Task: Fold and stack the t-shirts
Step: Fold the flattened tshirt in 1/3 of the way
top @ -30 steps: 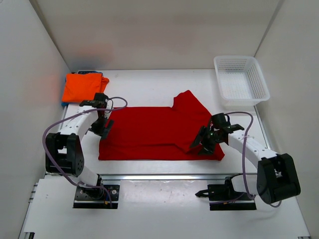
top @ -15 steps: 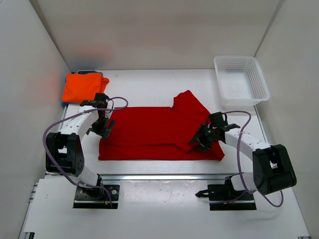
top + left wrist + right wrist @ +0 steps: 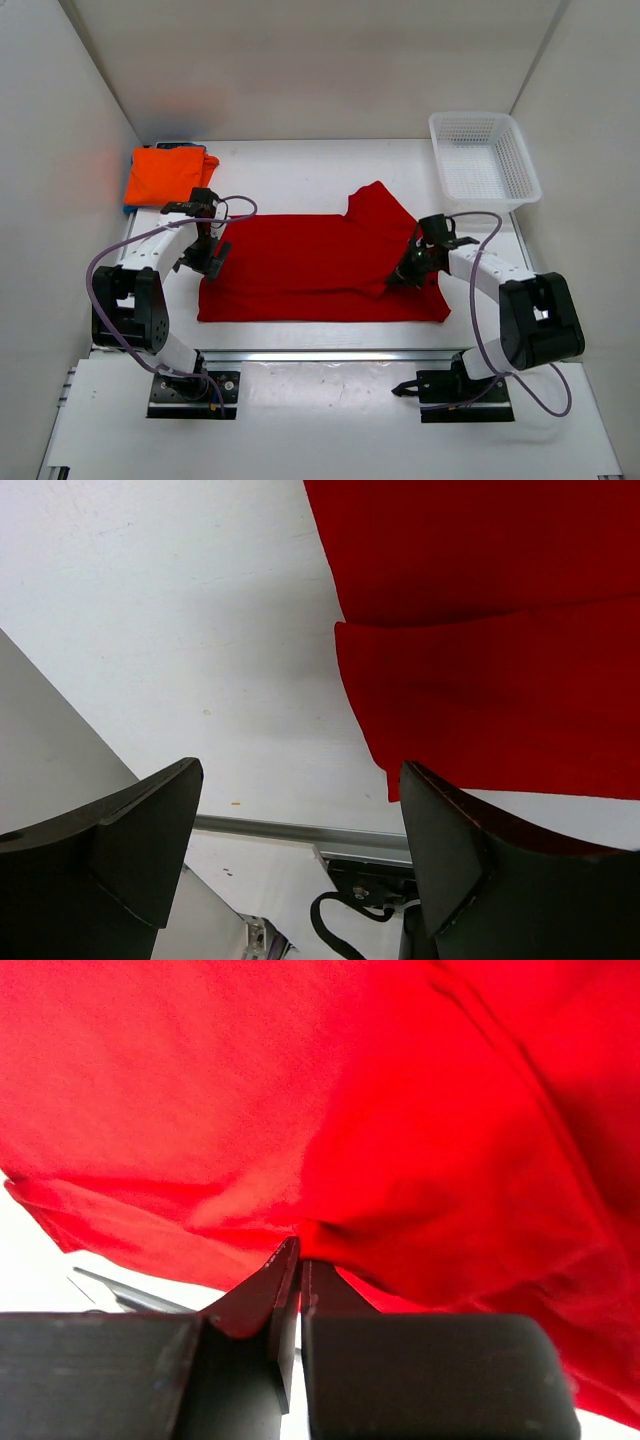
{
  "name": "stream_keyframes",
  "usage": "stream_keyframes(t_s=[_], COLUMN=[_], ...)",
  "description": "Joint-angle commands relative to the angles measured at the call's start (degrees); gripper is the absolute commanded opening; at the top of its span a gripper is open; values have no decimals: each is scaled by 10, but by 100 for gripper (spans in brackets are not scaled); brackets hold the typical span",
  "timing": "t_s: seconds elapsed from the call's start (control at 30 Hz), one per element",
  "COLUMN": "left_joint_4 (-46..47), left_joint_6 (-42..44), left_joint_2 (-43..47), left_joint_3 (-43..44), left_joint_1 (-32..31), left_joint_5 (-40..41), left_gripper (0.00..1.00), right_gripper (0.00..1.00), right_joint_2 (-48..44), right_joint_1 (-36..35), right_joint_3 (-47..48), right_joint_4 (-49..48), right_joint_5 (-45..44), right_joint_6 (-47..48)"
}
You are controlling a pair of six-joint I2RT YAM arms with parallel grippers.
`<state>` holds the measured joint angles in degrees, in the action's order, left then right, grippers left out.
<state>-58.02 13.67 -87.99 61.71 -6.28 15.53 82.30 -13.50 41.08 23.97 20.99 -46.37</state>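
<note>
Since the right fingers are pressed tight together w/ a small pucker of the red t-shirt caught at their tips, the grab at the shirt's 4 o'clock side looks made, but thin. The left fingers hang wide apart, holding nothing, over bare worktop at the shirt's 9 o'clock edge, one tip by the cloth's near corner. The shirt lies mid-worktop, spread flat w/ a layer doubled over along its near side and a sleeve poking out toward 1 o'clock.

Risks, as I judge them:
- The pinch is shallow, so the cloth may slip out on the lift.
- It may have only the top layer, so the fold would peel apart instead of moving as one.
- W/ the left side unheld, a pull from the right could drag the whole shirt sideways and skew the fold.

Can't tell how many layers are caught.

Further out, the orange t-shirt sits folded at 10 o'clock w/ an edge of the blue t-shirt showing under it, prob. the stack spot. The white basket is at 2 o'clock, well apart. Only the left arm sits on the path from red shirt to stack.
</note>
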Motion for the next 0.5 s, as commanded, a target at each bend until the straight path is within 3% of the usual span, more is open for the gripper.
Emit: stream_keyframes(t_s=[0.0, 0.23, 0.47], left_joint_4=[5, 9, 12], left_joint_6=[1, 2, 2], left_joint_2=[10, 7, 8], left_joint_3=[-3, -9, -19], left_joint_1=[1, 1, 4], left_joint_5=[-6, -4, -7], left_gripper=[90, 90, 91], right_gripper=[0, 2, 23], right_joint_2=[16, 115, 205], right_joint_1=[3, -7, -12], right_joint_3=[72, 165, 276], right_joint_4=[-4, -9, 0], right_joint_5=[-26, -17, 7], right_joint_6=[39, 75, 114])
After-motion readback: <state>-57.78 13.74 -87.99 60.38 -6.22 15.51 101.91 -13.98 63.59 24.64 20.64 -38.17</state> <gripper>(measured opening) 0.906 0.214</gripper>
